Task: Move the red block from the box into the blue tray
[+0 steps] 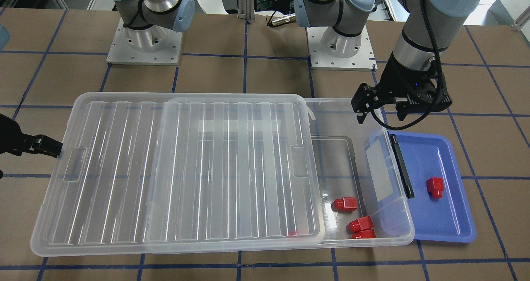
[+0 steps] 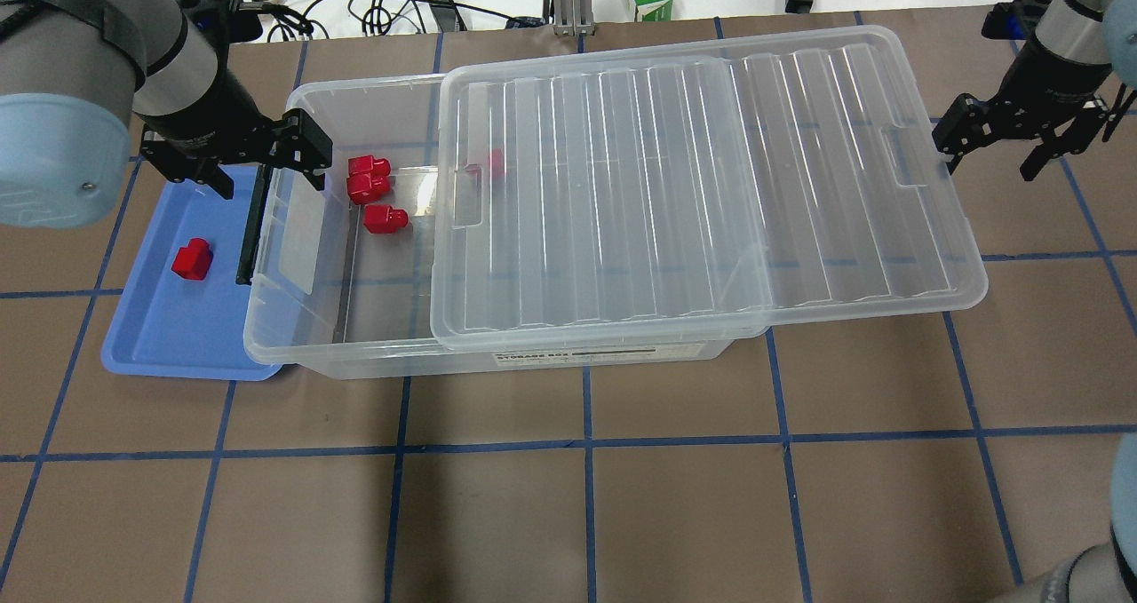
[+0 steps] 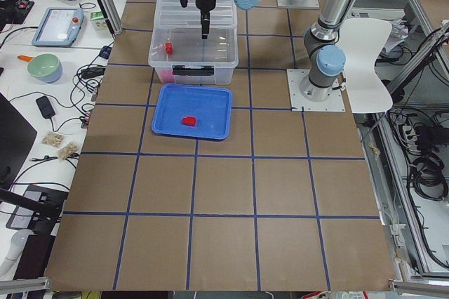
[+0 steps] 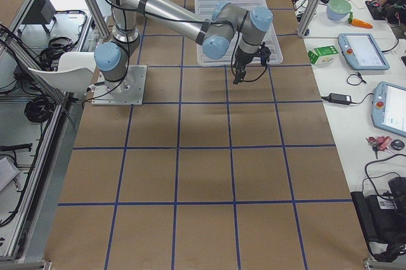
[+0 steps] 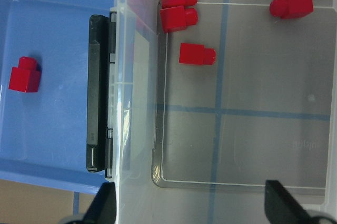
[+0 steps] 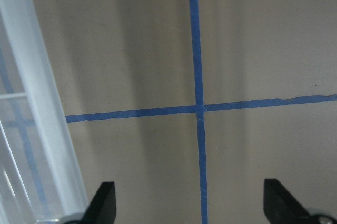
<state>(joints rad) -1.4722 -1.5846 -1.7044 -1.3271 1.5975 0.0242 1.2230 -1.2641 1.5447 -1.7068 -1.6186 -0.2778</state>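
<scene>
One red block [image 2: 191, 259] lies in the blue tray [image 2: 151, 345], at the left of the overhead view, apart from the rim on every side. Three more blocks [image 2: 386, 219] are seen in the uncovered end of the box [image 2: 382, 337], two of them touching each other close to the end wall. A fourth is seen dimly under the lid [image 2: 693, 186], which sits shifted toward the right of that view.

The left gripper [image 2: 266, 170] is held above the box's end wall, its fingers spread wide and empty. In its wrist view the wall lies between them, the black latch [image 5: 97, 92] in line with the left one. The right gripper [image 2: 990, 154] is held just off the lid's end at the upper right, its fingers likewise open on nothing, over the bare desk [image 2: 586, 514].

If another block is to be fetched, a straight descent would likely bring a finger down on the wall or latch. The touching pair could be pinched together or knocked apart. The block under the lid cannot be reached unless the lid is slid further.
</scene>
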